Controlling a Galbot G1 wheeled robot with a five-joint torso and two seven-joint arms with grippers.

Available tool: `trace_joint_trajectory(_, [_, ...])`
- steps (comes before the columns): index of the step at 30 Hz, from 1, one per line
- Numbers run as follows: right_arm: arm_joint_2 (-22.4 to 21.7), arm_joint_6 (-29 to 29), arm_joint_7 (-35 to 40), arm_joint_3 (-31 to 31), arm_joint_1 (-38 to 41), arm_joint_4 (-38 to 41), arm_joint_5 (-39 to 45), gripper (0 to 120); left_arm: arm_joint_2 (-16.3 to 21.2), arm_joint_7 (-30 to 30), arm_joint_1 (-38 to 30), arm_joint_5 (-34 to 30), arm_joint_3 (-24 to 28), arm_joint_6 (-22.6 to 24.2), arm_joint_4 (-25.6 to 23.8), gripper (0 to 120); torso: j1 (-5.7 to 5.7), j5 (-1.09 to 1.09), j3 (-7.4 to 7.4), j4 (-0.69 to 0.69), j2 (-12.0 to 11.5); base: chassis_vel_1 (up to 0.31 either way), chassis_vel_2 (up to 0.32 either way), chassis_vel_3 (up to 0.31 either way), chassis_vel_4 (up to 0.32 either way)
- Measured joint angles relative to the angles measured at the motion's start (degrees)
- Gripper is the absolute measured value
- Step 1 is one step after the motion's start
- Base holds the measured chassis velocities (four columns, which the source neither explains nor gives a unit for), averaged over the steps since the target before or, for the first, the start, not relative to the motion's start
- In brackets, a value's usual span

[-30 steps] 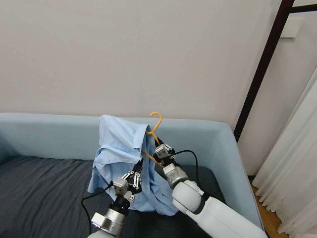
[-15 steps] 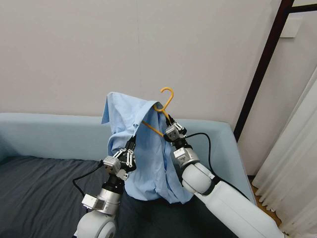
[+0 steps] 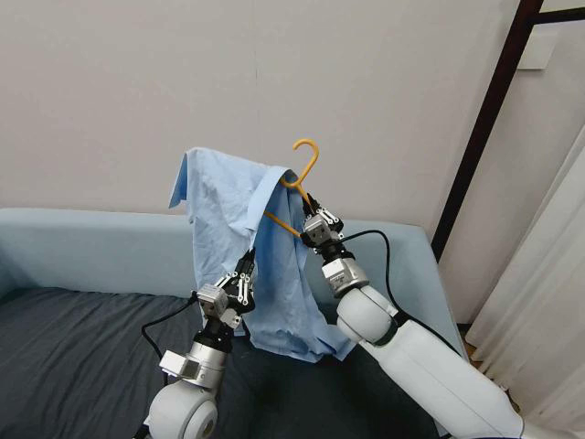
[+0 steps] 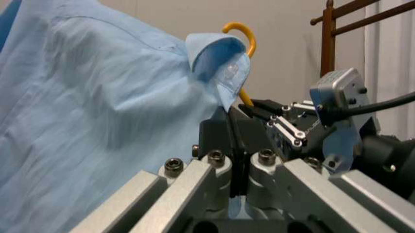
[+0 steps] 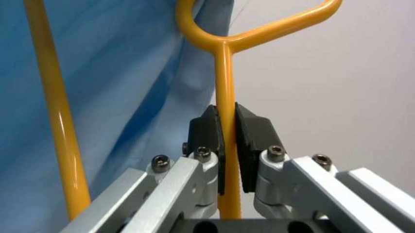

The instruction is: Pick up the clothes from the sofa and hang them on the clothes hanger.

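Above the pale-blue fabric sofa [image 3: 91,247], a light-blue collared shirt [image 3: 228,206] hangs draped over an orange plastic hanger [image 3: 308,169], held aloft. The right gripper [image 3: 315,218] clamps the hanger's shoulder; the left gripper [image 3: 243,277] pinches the shirt's front edge.

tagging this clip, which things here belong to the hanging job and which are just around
In the job: blue shirt, orange hanger, right gripper shut on the hanger's shoulder, left gripper shut on the shirt's edge, sofa.
Just around: wall, dark wooden post, white curtain.
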Motion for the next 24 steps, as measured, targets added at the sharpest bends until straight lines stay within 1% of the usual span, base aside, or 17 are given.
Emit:
trace_joint_trajectory(5, [0.94,1.13,-0.04,0.25,-1.63,-0.71,-3.5,5,-2.32,-1.4,-0.97,0.68,0.71,1.01,0.24,0,0.0,0.0,0.0,0.0,0.0,0.0,0.0,0.0,0.0])
trace_joint_trajectory(11, [1.33,3.88,-0.75,1.67,-3.18,-0.58,-7.46,5,-3.32,-1.92,-2.21,0.97,0.64,1.44,0.75,0,0.0,0.0,0.0,0.0,0.0,0.0,0.0,0.0,0.0])
trace_joint_trajectory(19, [0.61,6.56,-1.6,2.59,-5.2,-0.4,-10.01,5,-3.71,-2.56,-1.44,2.77,0.67,1.42,0.91,0,0.0,0.0,0.0,0.0,0.0,0.0,0.0,0.0,0.0])
trace_joint_trajectory(23, [0.62,7.34,-1.74,2.99,-5.34,-0.15,-10.04,5,-3.59,-2.68,0.07,4.47,1.15,0.19,1.01,0,0.0,-0.01,0.0,0.0,0.0,0.0,0.0,0.0,0.0])
trace_joint_trajectory(24, [0.65,7.69,-1.83,3.16,-5.34,-0.07,-10.11,5,-3.18,-2.86,0.75,5.19,1.09,-0.39,0.97,3,0.0,-0.01,0.0,-0.01,0.0,0.0,0.0,0.0,0.0])
